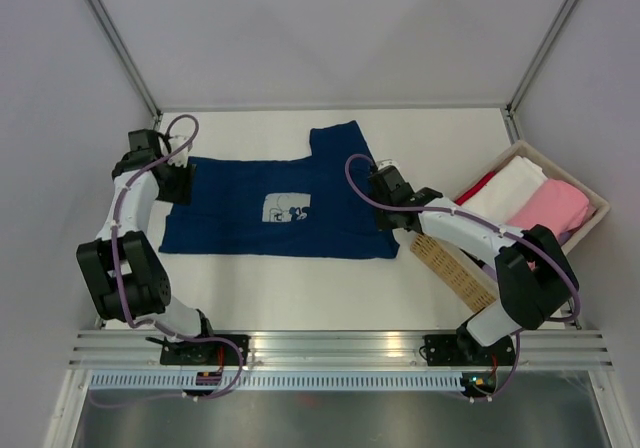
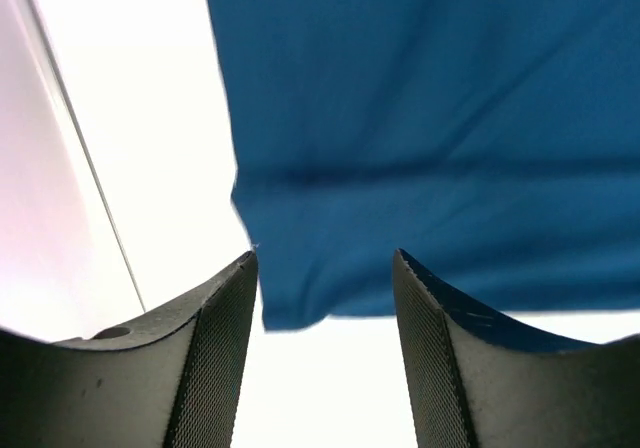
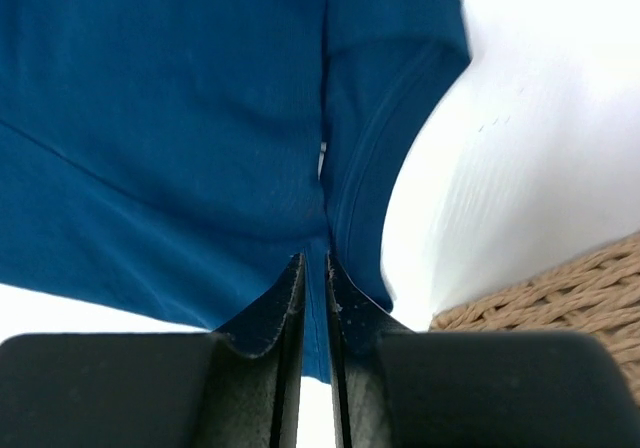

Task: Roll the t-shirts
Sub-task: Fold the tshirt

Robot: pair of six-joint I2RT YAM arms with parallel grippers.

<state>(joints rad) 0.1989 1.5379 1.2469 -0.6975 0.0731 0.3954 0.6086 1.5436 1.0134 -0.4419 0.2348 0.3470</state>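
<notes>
Top external: navy t-shirt (image 1: 290,203) lay spread flat on the table (image 1: 300,288), chest print facing up. Left gripper (image 1: 180,175) (image 2: 325,260) sat at the shirt's left edge, jaws wide apart; a cloth corner showed between the fingers (image 2: 215,348), nothing clamped. Right gripper (image 1: 386,184) (image 3: 315,265) was at the shirt's right edge, jaws nearly together, held above blue cloth beside a hemmed edge. Right of the shirt: a woven basket (image 1: 592,196) with folded t-shirts (image 1: 505,188) in red, white and pink.

A white table (image 1: 300,288) sits between pale grey walls (image 1: 300,28) with metal corner posts (image 1: 113,38).
</notes>
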